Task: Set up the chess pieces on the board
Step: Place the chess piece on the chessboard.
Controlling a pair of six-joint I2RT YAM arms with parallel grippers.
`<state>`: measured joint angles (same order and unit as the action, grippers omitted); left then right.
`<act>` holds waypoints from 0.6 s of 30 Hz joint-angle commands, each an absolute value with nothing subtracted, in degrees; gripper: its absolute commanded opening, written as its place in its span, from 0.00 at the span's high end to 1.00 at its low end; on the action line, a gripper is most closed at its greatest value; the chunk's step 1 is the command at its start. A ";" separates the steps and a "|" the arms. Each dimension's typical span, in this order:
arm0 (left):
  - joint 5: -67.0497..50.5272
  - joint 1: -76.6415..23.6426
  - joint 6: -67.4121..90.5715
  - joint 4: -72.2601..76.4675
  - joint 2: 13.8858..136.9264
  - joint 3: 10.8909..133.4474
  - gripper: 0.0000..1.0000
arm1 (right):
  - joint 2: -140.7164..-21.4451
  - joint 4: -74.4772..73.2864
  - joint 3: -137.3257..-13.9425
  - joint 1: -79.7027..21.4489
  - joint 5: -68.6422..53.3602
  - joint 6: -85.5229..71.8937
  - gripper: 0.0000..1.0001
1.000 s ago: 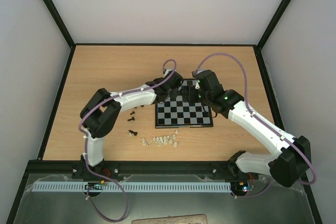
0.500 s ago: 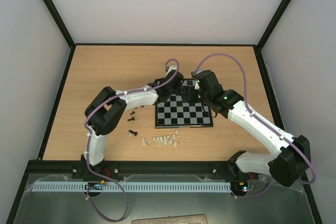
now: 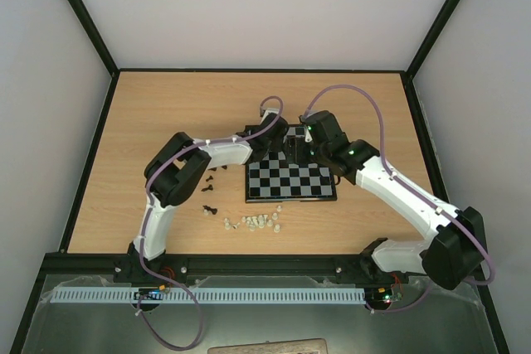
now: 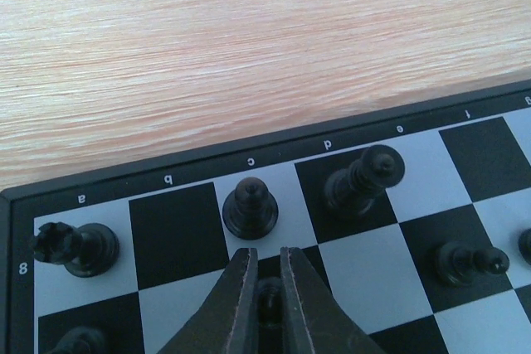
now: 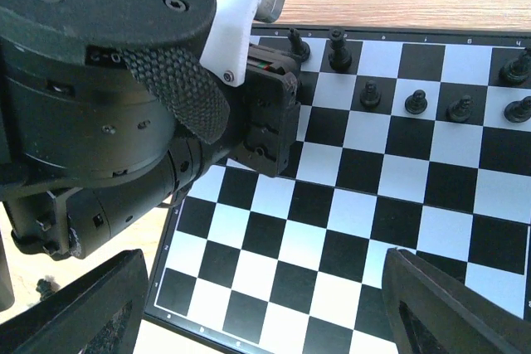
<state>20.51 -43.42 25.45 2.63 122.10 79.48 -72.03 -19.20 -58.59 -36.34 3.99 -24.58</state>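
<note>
At the bottom of the top view, by the arm bases, whitish chessmen [image 3: 253, 221] sit in a loose row on the surface [image 3: 166, 105]; also task items. Just upper left of them, a few black chess pieces [image 3: 207, 209] lie off the board [image 3: 290, 188], not yet placed. The board is at frame centre; both arms meet over its top edge.

Right wrist view: right gripper [image 5: 265, 259] is spread wide and empty, hovering over the board's lower rows. The left arm's wrist fills the upper left. Several black pieces already stand in the top two rows.

Left wrist view: left gripper [image 4: 265, 261] is nearly pressed together, pinching a small black pawn [image 4: 267, 298] over the dark square below the c label. Beyond it, a bishop-like piece [image 4: 250, 207] is on the c square, a taller piece [image 4: 362, 180] on d, and a rook [image 4: 75, 246] at the left corner on a.

Step in hand, as I judge it: seat this pawn in the second row.

- Come down straight and centre it on the dark square.
- Set the base flat before releasing.
- Part the fingers only slightly; the c piece is just beyond the tips.
- Lift vertically, with no sideways sweep.
- Keep the right gripper off; the arms are crowded here.
</note>
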 commanded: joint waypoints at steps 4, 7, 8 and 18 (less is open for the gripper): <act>19.85 -42.98 25.02 3.16 123.45 80.62 0.98 | -72.95 -19.51 -57.99 -36.11 3.54 -23.99 0.22; 19.16 -42.98 25.05 3.04 123.81 80.66 0.97 | -73.05 -19.38 -57.84 -36.12 3.49 -23.99 0.22; 18.97 -43.00 25.08 2.95 123.71 80.63 0.97 | -73.04 -19.34 -57.84 -36.07 3.37 -23.99 0.22; 19.47 -43.49 25.42 2.39 120.63 77.88 0.85 | -73.26 -18.81 -57.42 -36.12 2.53 -24.25 0.21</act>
